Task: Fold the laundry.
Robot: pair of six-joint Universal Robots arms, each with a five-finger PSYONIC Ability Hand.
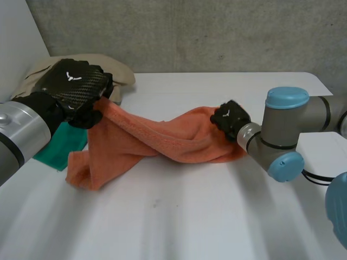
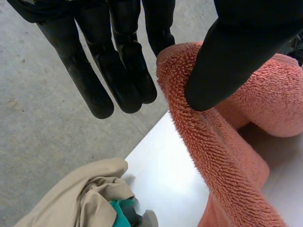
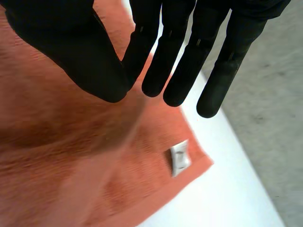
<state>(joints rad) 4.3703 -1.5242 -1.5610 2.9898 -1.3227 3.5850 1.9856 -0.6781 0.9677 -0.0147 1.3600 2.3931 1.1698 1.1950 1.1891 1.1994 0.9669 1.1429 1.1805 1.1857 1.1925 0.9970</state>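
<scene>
An orange towel (image 1: 162, 135) lies twisted across the middle of the white table (image 1: 190, 216). My left hand (image 1: 73, 81) holds its left end lifted off the table. In the left wrist view the thumb (image 2: 227, 61) presses the towel's edge (image 2: 213, 142) against the straight fingers (image 2: 118, 71). My right hand (image 1: 230, 118) is at the towel's right end. In the right wrist view its thumb (image 3: 71, 42) meets a finger, and a ridge of towel (image 3: 57, 156) rises to that pinch. Beyond the fingertips, a corner with a white label (image 3: 179, 158) lies flat.
A beige cloth pile (image 1: 81, 65) sits at the table's back left corner, with a green cloth (image 1: 62, 146) beside it under my left forearm. In the left wrist view both the beige cloth (image 2: 75, 198) and the green cloth (image 2: 120, 213) lie past the fingertips. The table's right edge runs close behind my right arm.
</scene>
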